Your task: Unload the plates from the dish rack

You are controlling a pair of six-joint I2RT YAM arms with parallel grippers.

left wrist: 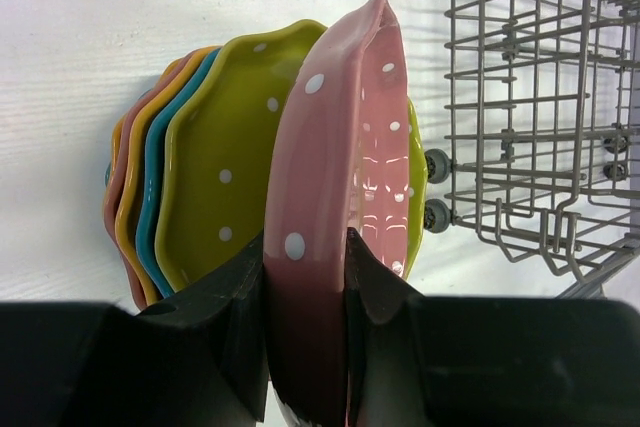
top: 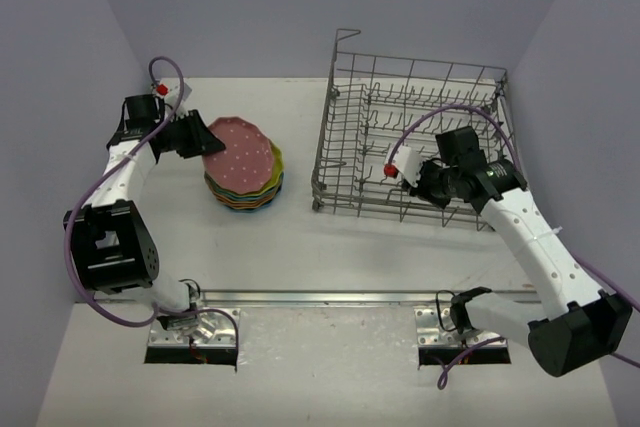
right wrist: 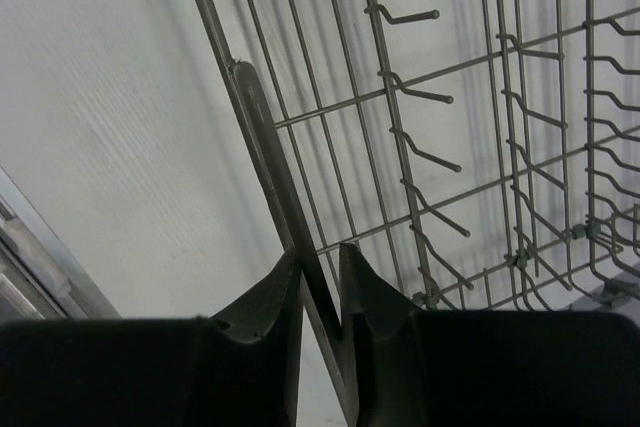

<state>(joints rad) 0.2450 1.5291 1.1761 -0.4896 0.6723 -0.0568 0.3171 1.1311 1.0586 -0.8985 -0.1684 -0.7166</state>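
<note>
My left gripper [top: 197, 139] is shut on the rim of a pink dotted plate [top: 240, 151], holding it tilted just over a stack of plates [top: 248, 190] on the table left of the dish rack [top: 420, 97]. In the left wrist view the pink plate [left wrist: 335, 187] sits between my gripper's [left wrist: 305, 272] jaws, with a yellow-green plate [left wrist: 225, 167] and teal, orange and pink ones behind it. My right gripper [top: 428, 183] is at the rack's front side. In the right wrist view my gripper [right wrist: 320, 272] is shut on the rack's frame wire [right wrist: 270, 147]. No plates show in the rack.
The rack [left wrist: 540, 97] stands right of the stack on small wheels [left wrist: 436, 164]. Lilac walls close in the table on the left, back and right. A metal rail [top: 320, 299] runs along the near edge by the arm bases.
</note>
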